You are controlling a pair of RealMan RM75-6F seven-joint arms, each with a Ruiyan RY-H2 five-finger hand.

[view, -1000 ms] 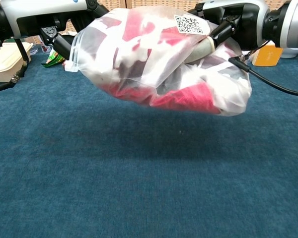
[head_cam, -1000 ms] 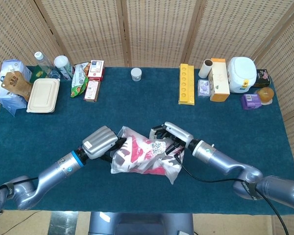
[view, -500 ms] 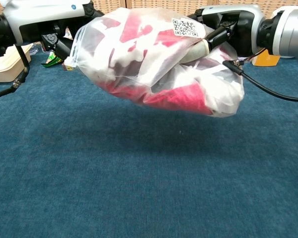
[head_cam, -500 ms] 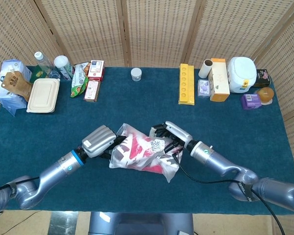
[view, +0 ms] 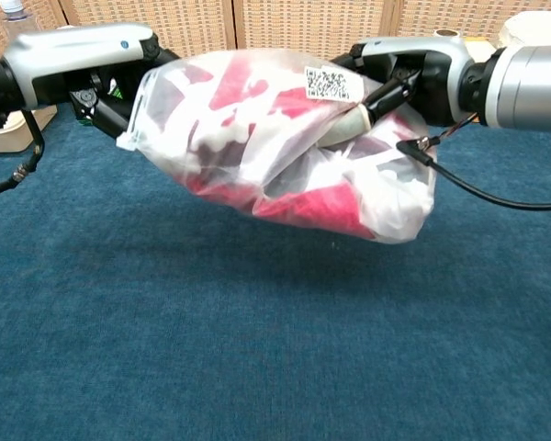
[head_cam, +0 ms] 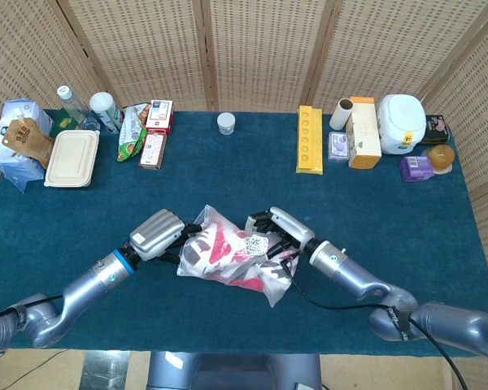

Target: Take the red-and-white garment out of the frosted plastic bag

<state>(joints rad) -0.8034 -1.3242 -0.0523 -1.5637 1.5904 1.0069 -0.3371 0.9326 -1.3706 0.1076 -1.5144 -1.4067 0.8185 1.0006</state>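
Both hands are holding the frosted plastic bag [view: 285,138] clear of the blue surface [view: 257,349]; the chest view is showing a shadow beneath it and no contact. The red-and-white garment [view: 303,197] is sitting wholly inside the bag, bunched, none of it out yet.

Left hand [head_cam: 157,233] is grasping the bag's left end; its fingers are mostly hidden behind the hand body and the plastic, but the film is gathering there, so I am reading this as a grip. Right hand [view: 399,78] is clamping the top right of the bag just beside the QR label [view: 320,83], fingers [view: 386,92] closing onto the film.

Step in hand, as judged: bag being lowered towards the table, slack between the hands, opening not yet made. Which end carries the mouth I cannot tell for sure; a sealed strip seems to be running along the left edge.

Next move calls for both hands setting the bag down on the table, then one anchoring it while the other is finding the mouth, spreading it, and pinching cloth, not film.
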